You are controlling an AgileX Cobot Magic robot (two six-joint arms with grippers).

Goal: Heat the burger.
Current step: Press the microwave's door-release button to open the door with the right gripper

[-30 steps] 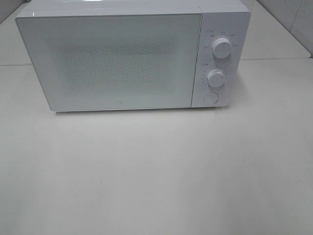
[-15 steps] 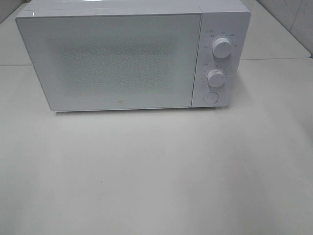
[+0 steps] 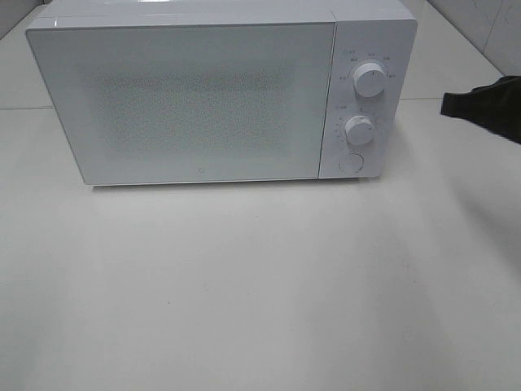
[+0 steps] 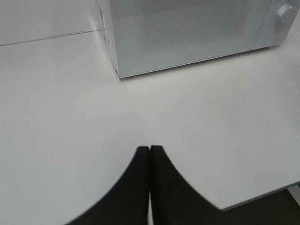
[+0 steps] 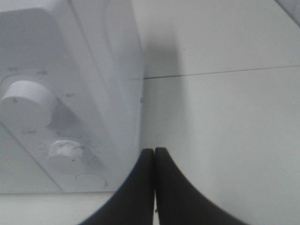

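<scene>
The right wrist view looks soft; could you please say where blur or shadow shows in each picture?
Right wrist view: white box-shaped microwave oven out of focus, soft shadow beside it; left wrist view: sharp, evenly lit; exterior high view: black right arm blurred at the edge.

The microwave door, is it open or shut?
Shut. The door lies flush with the control panel, no gap showing.

the right gripper (image 3: 446, 104) shows dark and blurred at the right side of the high view, above the table (image 3: 260, 309) near its right edge, tip pointing left. its two black fingers (image 5: 136, 187) are pressed flat together. the left gripper (image 4: 150, 148) hangs over the table's left side near the front edge, fingers (image 4: 131, 187) likewise pressed together.
</scene>
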